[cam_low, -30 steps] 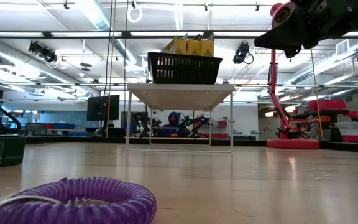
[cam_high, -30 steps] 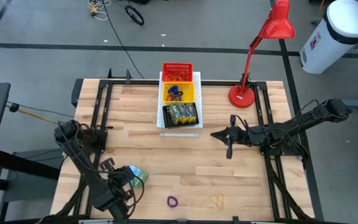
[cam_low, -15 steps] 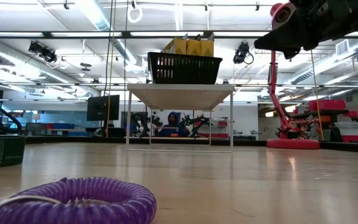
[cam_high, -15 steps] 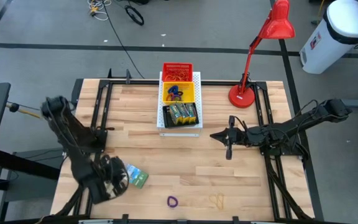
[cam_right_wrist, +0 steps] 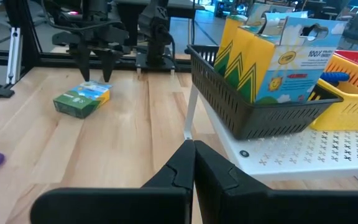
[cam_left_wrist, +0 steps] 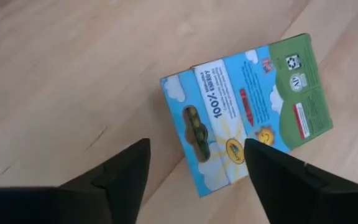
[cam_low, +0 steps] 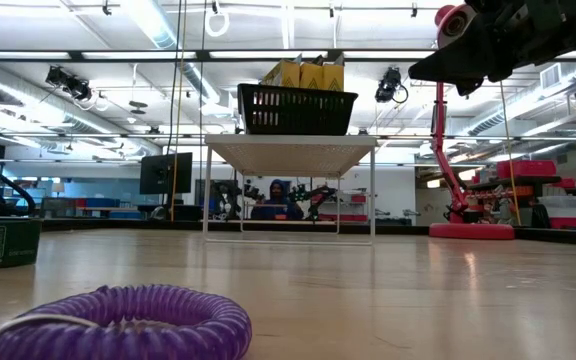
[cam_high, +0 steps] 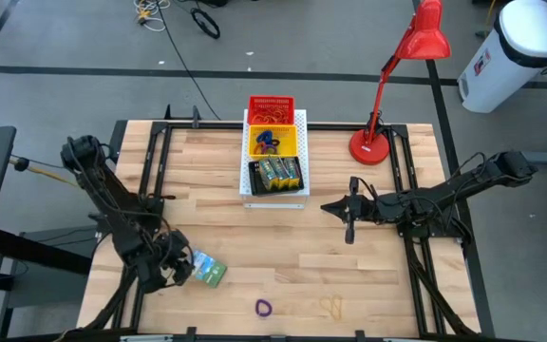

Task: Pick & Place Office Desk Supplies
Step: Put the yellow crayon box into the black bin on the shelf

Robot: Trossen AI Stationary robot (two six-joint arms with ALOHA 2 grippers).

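A crayon box (cam_left_wrist: 247,112), its blue-and-green face up, lies flat on the wooden table near the front left (cam_high: 208,272). My left gripper (cam_left_wrist: 196,146) is open just above it on the table's left side (cam_high: 172,267), pointing steeply down, one finger on either side of the box's near corner and clear of it. A purple elastic loop (cam_high: 263,307) lies near the front edge (cam_low: 118,325), and a thin rubber band (cam_high: 330,306) to its right. My right gripper (cam_right_wrist: 193,163) is shut and hovers mid-table right of the bins (cam_high: 335,205).
At the back centre a white perforated board (cam_high: 300,119) carries a red basket (cam_high: 271,106), a yellow bin (cam_high: 283,144) and a black basket (cam_right_wrist: 253,118) with several crayon boxes. A red desk lamp (cam_high: 378,142) stands at the back right. Bare wood lies between box and bins.
My left gripper has opened and come down close to the crayon box, tipping steeply downward, while the arm's elbow has swung up and toward the far edge. The box stays lying where it was.
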